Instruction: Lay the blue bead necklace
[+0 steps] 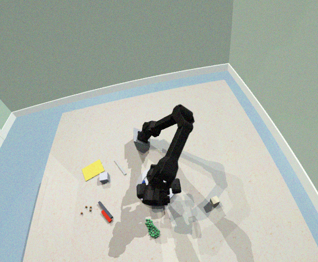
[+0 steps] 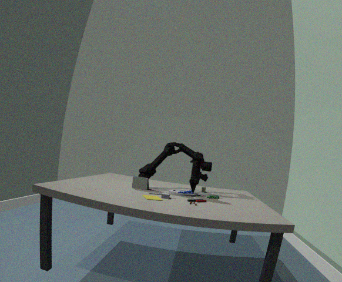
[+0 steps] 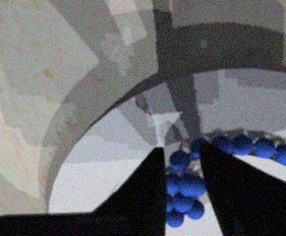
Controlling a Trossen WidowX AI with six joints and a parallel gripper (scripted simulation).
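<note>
On round board point(image 1: 171, 193) point(image 2: 173, 192) point(image 3: 98, 147): blue beads point(image 1: 143, 182) point(image 2: 184, 192) point(image 3: 242, 145), tool point(image 2: 193, 192) point(image 3: 181, 153) parted.

In the top view the table point(image 1: 255, 169) point(image 2: 104, 194) is brightly lit, and many soft gray shadows are cast across it, some overlapping. In the exterior view the room is dim, and dark shadow patches are laid on the blue floor point(image 2: 16, 233) under the table. Straight edges are bent there. Fine specks are seen in all views. In the wrist view, dark and light patches are spread over the white board point(image 3: 98, 182), and small edges look rough.
</note>
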